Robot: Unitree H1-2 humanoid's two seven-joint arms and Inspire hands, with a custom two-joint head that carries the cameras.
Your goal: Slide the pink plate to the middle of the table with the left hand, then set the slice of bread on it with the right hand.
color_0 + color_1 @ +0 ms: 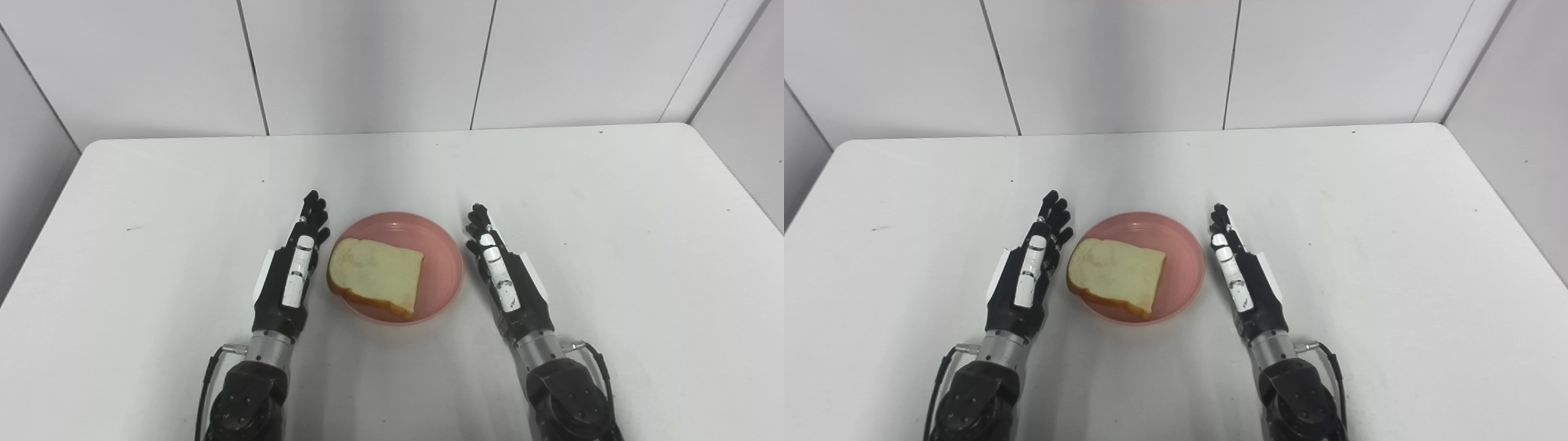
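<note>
My left hand [293, 272] rests edge-up on the white table [612, 257], fingers straight and held together, pointing away from me, grasping nothing. It lies just beside the plate's left rim; whether the fingertips actually brush the rim I cannot tell from here.

Between my two hands there is one pink plate [444, 257], round and shallow with a low raised lip, sitting near the middle of the table, toward my side. On it lies one slice of bread [375, 274], flat, pale cream on its face with a golden-brown crust along the near edge. Its rounded top points to the left, toward my left hand, and its square cut bottom faces right, so its long axis runs roughly left to right, tilted a little with the right end nearer to me. It sits on the left half of the plate, leaving the right part of the pink surface bare.

My right hand [503, 272] lies just right of the plate, also edge-up, fingers extended and released, holding nothing, a small gap from the rim.
</note>
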